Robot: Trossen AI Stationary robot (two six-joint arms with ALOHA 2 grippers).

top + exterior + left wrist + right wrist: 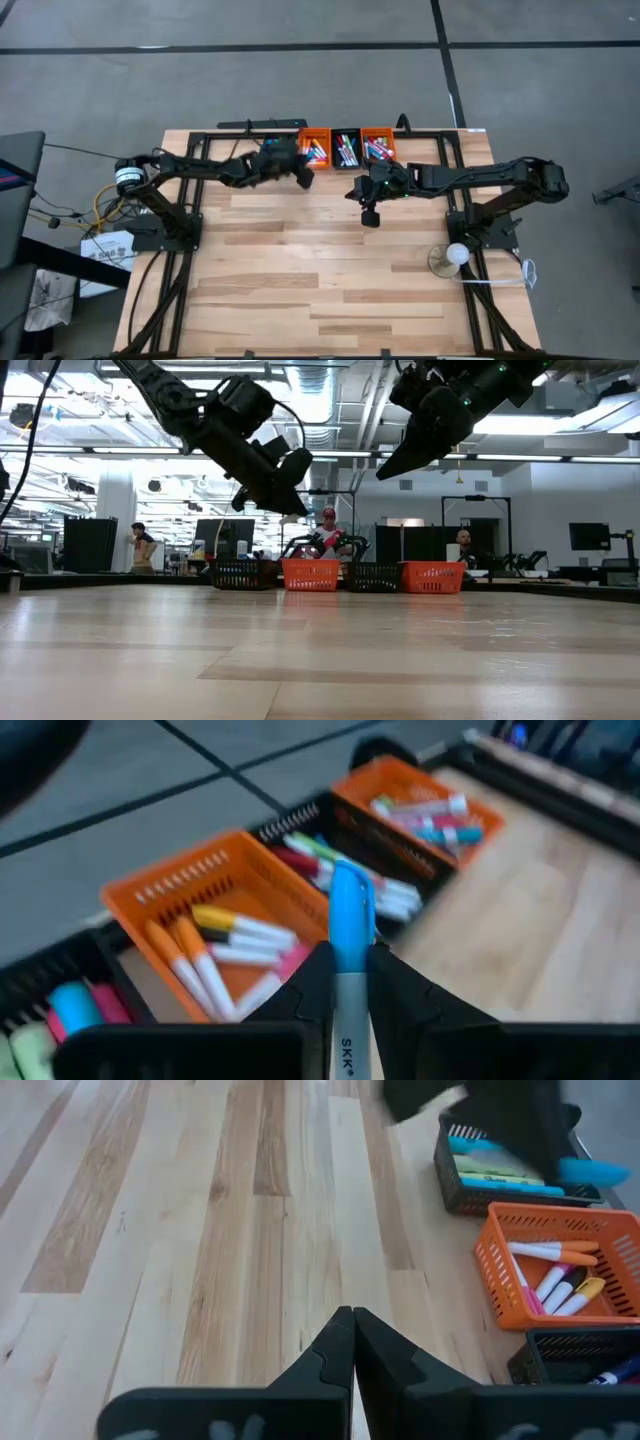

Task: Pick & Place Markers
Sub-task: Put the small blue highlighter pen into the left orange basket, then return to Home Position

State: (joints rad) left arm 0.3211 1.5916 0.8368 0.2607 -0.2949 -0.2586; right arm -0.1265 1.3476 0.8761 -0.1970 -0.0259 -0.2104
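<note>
A pale wooden worktop (330, 280) made of long butcher-block planks with visible grain fills the scene, framed by black metal rails. Along its far edge stands a row of small rectangular bins with slotted, basket-like plastic walls: a black bin (500, 1175), then an orange bin (315, 148), another black bin (347, 149) and a second orange bin (378, 146). The markers (346, 152) lie piled inside them: short, slim, round sticks with smooth white barrels and glossy caps in orange, yellow, pink, red, green and blue. The left gripper (303, 178) hangs in the air just in front of the first orange bin, well above the wood in the low view. Its two dark, matte, wedge-shaped fingers (310, 985) are clenched on a single blue-capped marker (351, 935), whose white barrel carries small black lettering and whose rounded blue cap pokes out past the fingertips, pointing toward the bins. The right gripper (370, 213) hovers over bare wood nearer the middle of the worktop, apart from the bins, its fingers (330, 1350) pressed together with nothing between them. At the worktop's right edge sits a small white ball (456, 253) on a round base. Beyond the far edge, the low view shows a person in a red cap (328, 515).
</note>
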